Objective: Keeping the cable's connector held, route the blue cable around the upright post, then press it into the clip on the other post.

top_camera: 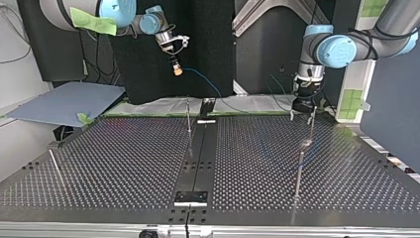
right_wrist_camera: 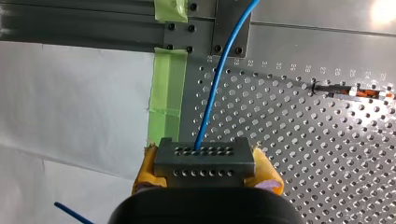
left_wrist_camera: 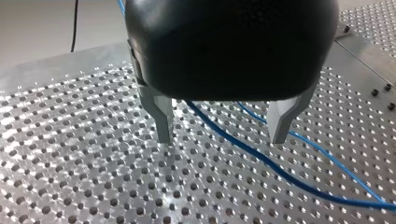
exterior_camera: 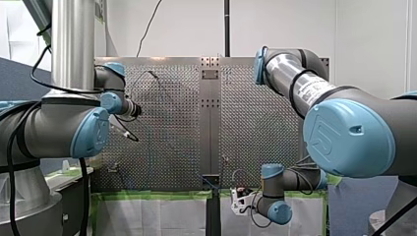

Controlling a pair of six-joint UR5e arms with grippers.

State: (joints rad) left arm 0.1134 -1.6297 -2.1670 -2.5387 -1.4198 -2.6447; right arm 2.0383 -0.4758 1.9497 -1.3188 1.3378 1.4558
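Noted right gripper [right_wrist_camera: 205, 170] clamped on connector [right_wrist_camera: 204, 158], yellow pads [right_wrist_camera: 148, 170] either side. Held high at top view's 11 o'clock, likely to keep cable [right_wrist_camera: 219, 74] clear of table [top_camera: 124, 158]. Cable off toward 4 o'clock there. Left gripper [left_wrist_camera: 221, 135], at 2 o'clock: fingers [left_wrist_camera: 163, 116] wide apart, empty, low over cable, apparently staged for grasp. Routing round post [top_camera: 188, 115] judged not begun.

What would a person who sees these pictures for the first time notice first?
Most striking is the blue cable, which runs out of the grey connector clamped between the yellow pads of my right gripper, raised at the top view's left. Next comes my left gripper, at that view's right: its metal fingers stand open low over the perforated table, and the cable passes under them.
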